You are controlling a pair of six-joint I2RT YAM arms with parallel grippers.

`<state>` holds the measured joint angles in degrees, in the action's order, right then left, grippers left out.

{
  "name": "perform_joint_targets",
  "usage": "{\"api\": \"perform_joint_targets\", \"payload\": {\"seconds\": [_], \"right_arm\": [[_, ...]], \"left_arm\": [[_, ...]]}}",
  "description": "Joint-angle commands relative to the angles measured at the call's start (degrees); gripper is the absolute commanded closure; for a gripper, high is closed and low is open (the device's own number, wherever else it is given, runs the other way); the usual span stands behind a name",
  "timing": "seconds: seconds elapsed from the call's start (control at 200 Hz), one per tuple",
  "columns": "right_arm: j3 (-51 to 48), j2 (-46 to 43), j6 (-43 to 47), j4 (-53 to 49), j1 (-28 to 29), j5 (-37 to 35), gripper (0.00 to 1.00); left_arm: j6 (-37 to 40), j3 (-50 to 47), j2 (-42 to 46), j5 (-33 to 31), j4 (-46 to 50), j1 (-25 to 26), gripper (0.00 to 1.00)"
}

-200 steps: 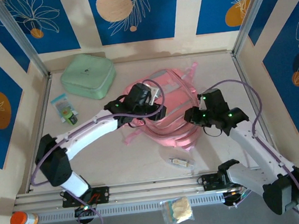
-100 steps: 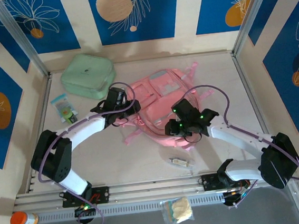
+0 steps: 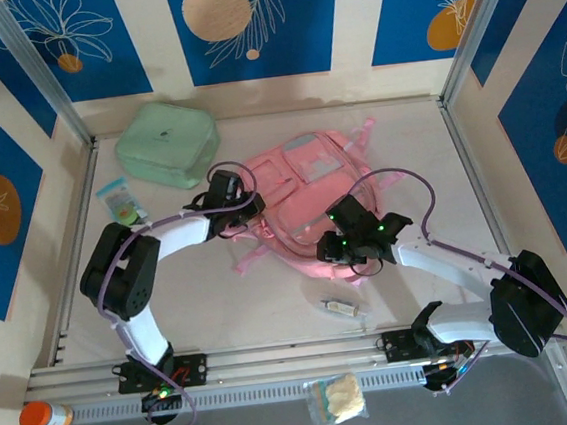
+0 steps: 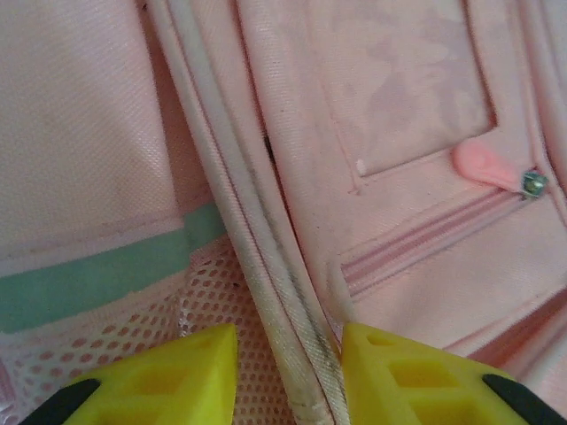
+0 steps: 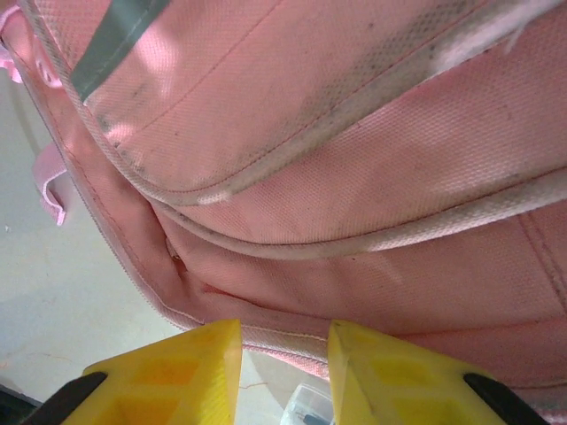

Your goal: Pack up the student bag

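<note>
At the upper left of the overhead view, the mint-green case (image 3: 166, 143) sits on the table (image 3: 407, 140), with a small packet (image 3: 120, 201) just below it. To their right, my left pincer (image 3: 246, 208) rests on the left edge of the student bag (image 3: 305, 170), which lies flat in the middle of the frame with its straps toward the upper right. In my left wrist view, the mesh pocket (image 4: 208, 305) and a mint stripe (image 4: 89, 279) take the lower left. A grubby piped seam (image 4: 266, 266) runs down the middle and drops into the gap between my yellow fingers (image 4: 159, 376). A pink zip pull (image 4: 483, 166) lies at the right. The fingers stand a little apart with the seam filling the space between them. I cannot tell whether they actually pinch it.

Further right in the overhead view, my right pincer (image 3: 329, 250) presses at the bag's lower edge. A small clear item (image 3: 340, 308) lies on the table below it. In my right wrist view, the bag's bottom hem crosses the narrow gap between my fingertips. These fingers are also partly open, and I cannot tell if they grip the fabric.
</note>
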<state>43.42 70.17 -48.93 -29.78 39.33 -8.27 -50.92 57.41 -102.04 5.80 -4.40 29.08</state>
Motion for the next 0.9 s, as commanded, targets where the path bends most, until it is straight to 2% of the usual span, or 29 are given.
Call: {"api": "perform_joint_targets", "payload": {"seconds": [0.0,0.04,0.145,0.23,0.415,0.55,0.625,0.895], "right_arm": [[-1.59,-1.09,-0.83,-0.13,-0.93,-1.05,0.67],[-1.84,-1.19,-0.88,0.02,-1.42,-0.40,0.67],[-2.33,-1.27,-0.82,0.45,-1.78,-0.33,0.67],[-2.70,-1.10,-0.86,0.94,-2.20,-0.30,0.67],[-2.23,-0.69,-0.63,0.95,-2.74,-0.16,0.67],[-3.31,-0.31,-1.43,0.51,-4.34,0.08,0.67],[-3.92,-0.12,-1.32,0.34,-5.72,0.04,0.67],[-4.33,4.23,5.36,7.15,-14.78,2.27,0.66]], "left_arm": [[-1.51,1.37,-1.79,1.35,-2.36,-0.43,0.69],[-1.65,1.71,-2.38,1.53,-2.36,-0.44,0.68],[-1.55,3.00,-3.98,3.22,-3.25,0.07,0.59],[-2.18,3.47,-4.78,2.94,-4.08,0.95,0.59],[-4.03,3.91,-6.42,2.34,-7.19,2.55,0.81],[-5.51,3.38,-5.41,2.41,-8.78,2.73,0.91],[-5.37,3.61,-4.65,2.80,-8.63,2.92,1.00],[-7.88,-0.40,0.23,2.65,-9.35,5.49,1.00]]}}
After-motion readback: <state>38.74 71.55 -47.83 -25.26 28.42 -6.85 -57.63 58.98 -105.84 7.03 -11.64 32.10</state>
